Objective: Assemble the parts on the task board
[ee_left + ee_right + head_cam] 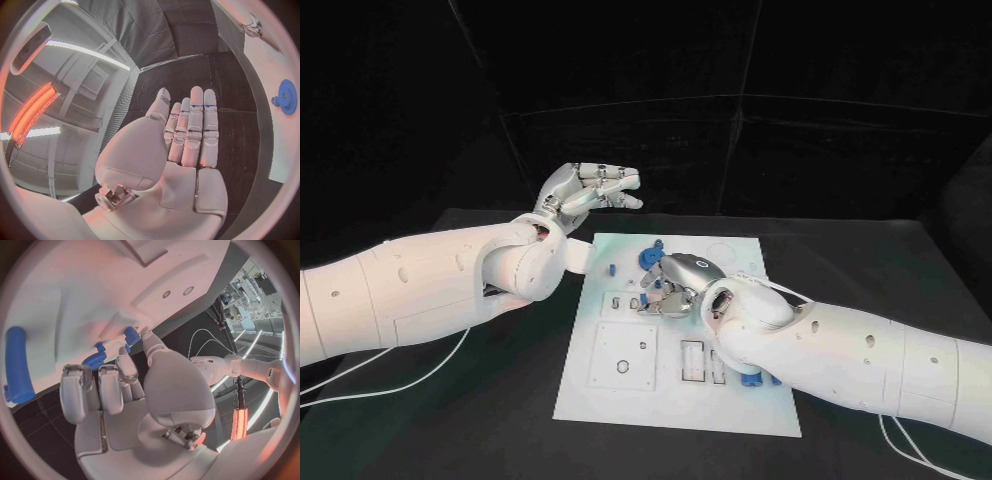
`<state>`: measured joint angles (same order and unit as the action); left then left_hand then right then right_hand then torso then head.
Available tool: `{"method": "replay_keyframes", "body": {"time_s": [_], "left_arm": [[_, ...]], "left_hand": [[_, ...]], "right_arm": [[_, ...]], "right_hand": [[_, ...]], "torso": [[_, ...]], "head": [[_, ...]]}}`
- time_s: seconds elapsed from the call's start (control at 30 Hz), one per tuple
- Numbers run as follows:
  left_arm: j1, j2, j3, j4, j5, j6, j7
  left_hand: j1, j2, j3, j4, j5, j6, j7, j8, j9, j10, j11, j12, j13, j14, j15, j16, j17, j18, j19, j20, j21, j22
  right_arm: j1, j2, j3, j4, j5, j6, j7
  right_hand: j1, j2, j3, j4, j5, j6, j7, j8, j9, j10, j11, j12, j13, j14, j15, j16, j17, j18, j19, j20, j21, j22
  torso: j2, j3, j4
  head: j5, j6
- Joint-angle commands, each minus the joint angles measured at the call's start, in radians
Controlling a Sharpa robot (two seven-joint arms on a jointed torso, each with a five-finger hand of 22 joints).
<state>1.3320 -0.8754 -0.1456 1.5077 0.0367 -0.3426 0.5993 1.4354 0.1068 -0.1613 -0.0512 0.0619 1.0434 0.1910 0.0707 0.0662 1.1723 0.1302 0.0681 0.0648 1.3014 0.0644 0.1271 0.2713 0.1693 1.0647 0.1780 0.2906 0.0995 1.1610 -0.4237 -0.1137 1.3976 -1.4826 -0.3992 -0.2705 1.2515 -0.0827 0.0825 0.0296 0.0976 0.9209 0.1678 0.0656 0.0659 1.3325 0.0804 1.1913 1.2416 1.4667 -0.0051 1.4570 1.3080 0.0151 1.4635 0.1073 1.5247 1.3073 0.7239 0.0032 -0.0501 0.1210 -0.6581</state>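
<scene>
Right robot hand (678, 283) over task board (733, 400).

1. One white task board (646, 405).
2. One black table (877, 260) beneath it.
3. Two silver hands: left hand (593, 188), right hand (678, 280).
4. Two white arms: left arm (416, 290), right arm (877, 360).
5. At least three blue parts on the board in the head view: one blue gear (651, 257), one small blue peg (610, 268), one blue piece (773, 378) by the right forearm. Any more too small or too hidden to count.
6. Four white cables: two by the left arm (358, 375), two by the right arm (913, 450).
</scene>
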Motion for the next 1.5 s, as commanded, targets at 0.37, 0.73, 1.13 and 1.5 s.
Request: {"method": "replay_keyframes", "body": {"time_s": [0.37, 0.73, 1.13, 1.5], "left_arm": [[0.002, -0.008, 0.001, -0.015, -0.153, 0.059, -0.272], [0.010, 0.011, 0.001, -0.056, -0.547, 0.313, -0.798], [0.044, 0.084, 0.001, -0.075, -0.889, 0.446, -1.046], [0.057, 0.173, 0.000, -0.130, -0.996, 0.502, -1.103]], "left_hand": [[-0.063, 0.015, -0.053, 0.027, 0.002, -0.017, -0.033, 0.014, 0.005, 0.105, -0.057, 0.072, 0.044, 0.205, -0.061, 0.313, 0.235, 0.012, 0.184, -0.069, 0.167, 0.085], [-0.153, 0.015, -0.055, 0.152, 0.001, -0.020, -0.085, 0.217, 0.098, 0.015, -0.106, 0.641, 0.475, 0.240, -0.105, 1.324, 1.165, -0.023, 0.270, -0.120, 0.616, 0.508], [-0.257, 0.000, -0.143, 0.341, -0.014, -0.078, -0.118, 0.447, 0.253, 0.089, -0.133, 1.071, 0.904, 0.269, -0.129, 1.444, 1.299, -0.089, 0.375, -0.137, 1.017, 1.029], [-0.256, 0.014, -0.178, 0.340, -0.015, -0.103, -0.126, 0.485, 0.294, 0.115, -0.138, 1.133, 0.979, 0.269, -0.137, 1.444, 1.299, -0.101, 0.386, -0.145, 1.067, 1.103]], "right_arm": [[0.056, -0.194, 0.039, 0.150, 0.226, 0.008, 0.376], [0.181, -0.406, 0.048, 0.201, 0.484, 0.117, 0.357], [0.199, -0.443, 0.049, 0.169, 0.527, 0.102, 0.329], [0.200, -0.426, 0.049, 0.145, 0.513, 0.096, 0.302]], "right_hand": [[0.067, 0.018, -0.018, -0.004, 0.014, 0.007, -0.004, 0.015, 0.006, -0.019, -0.004, -0.016, -0.011, 0.051, 0.007, -0.038, 0.037, 0.021, -0.002, 0.007, -0.030, 0.124], [0.099, 0.040, -0.012, -0.019, 0.096, 0.033, -0.011, 0.031, 0.008, -0.034, -0.012, -0.047, -0.039, 0.038, -0.001, -0.083, -0.015, 0.032, -0.034, -0.001, -0.059, 0.079], [0.095, 0.043, -0.015, -0.015, 0.096, 0.036, -0.012, 0.033, 0.008, -0.030, -0.013, -0.045, -0.038, 0.039, -0.002, -0.085, -0.017, 0.032, -0.034, -0.002, -0.060, 0.078], [0.092, 0.041, -0.023, -0.012, 0.125, 0.037, -0.014, 0.034, 0.006, -0.029, -0.015, -0.049, -0.043, 0.040, -0.004, -0.091, -0.022, 0.033, -0.036, -0.005, -0.064, 0.074]], "torso": [[-0.006, -0.0021, -0.0005], [-0.032, -0.0012, 0.0010], [-0.048, 0.0072, 0.0051], [-0.046, 0.0071, 0.0023]], "head": [[-0.004, 0.008], [-0.006, -0.006], [-0.004, -0.028], [0.007, -0.033]]}}
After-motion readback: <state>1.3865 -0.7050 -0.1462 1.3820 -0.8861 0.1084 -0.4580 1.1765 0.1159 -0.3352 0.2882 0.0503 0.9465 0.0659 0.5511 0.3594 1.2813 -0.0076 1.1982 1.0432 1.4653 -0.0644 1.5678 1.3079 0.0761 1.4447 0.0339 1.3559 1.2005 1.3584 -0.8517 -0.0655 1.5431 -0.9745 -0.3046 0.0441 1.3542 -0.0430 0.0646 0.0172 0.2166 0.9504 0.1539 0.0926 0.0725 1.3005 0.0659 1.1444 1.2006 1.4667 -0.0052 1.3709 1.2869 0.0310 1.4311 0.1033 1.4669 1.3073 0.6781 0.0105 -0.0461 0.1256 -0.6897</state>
